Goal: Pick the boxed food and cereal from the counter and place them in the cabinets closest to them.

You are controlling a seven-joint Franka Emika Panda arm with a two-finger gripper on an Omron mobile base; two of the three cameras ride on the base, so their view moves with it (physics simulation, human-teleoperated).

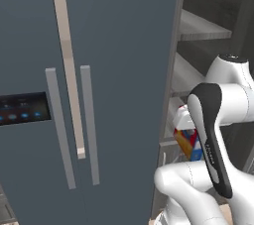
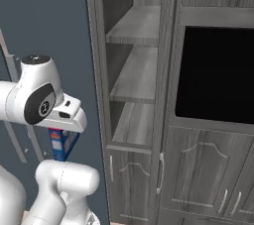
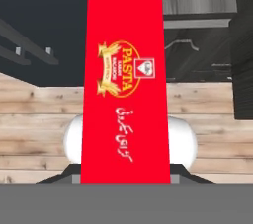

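Gripper clamped on tall thin red-orange-blue pasta carton, carton's long axis running straight out from the fingers. Open dark grey-brown wood-grain cabinet shelves lie to the arm's right, near; judged target.

Wood-grain cabinets with seemingly bare open shelves

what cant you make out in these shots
- End effector: its fingertips are hidden behind the red pasta carton in the hand view.
- Pasta: mostly hidden by the arm in the left base view; in the right base view, just a blue corner under the wrist.
- Fridge: display text too blurred to read; cut off by the frame edges.
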